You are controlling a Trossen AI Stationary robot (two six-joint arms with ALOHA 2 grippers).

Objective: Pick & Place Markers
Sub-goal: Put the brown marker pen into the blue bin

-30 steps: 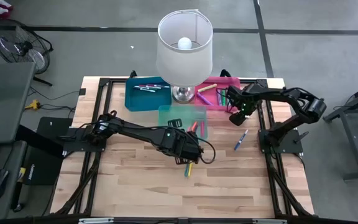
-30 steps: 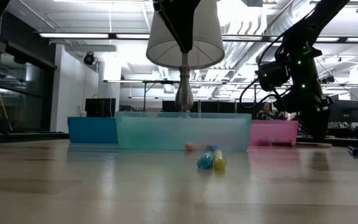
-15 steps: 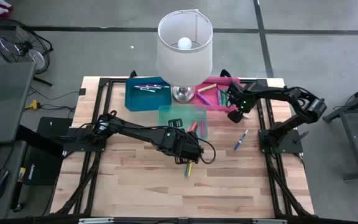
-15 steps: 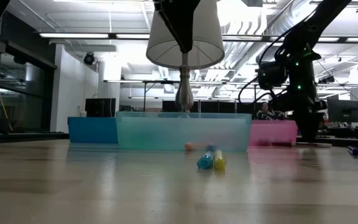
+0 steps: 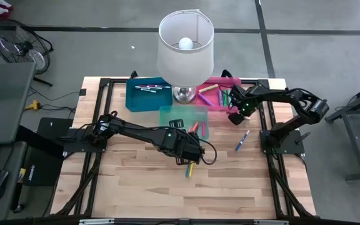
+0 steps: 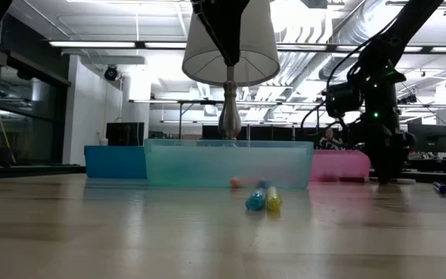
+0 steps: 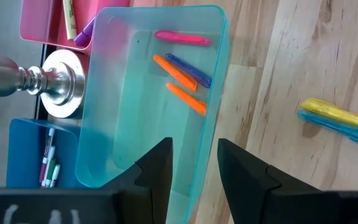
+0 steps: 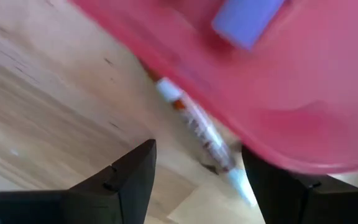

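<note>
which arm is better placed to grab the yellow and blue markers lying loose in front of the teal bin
Left. Its pincer hovers over the teal bin, with the yellow and blue markers just beside it. The right pincer sits farther off by the pink bin.

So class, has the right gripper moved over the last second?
Yes. The right gripper has edged left, closer to the pink bin.
</note>
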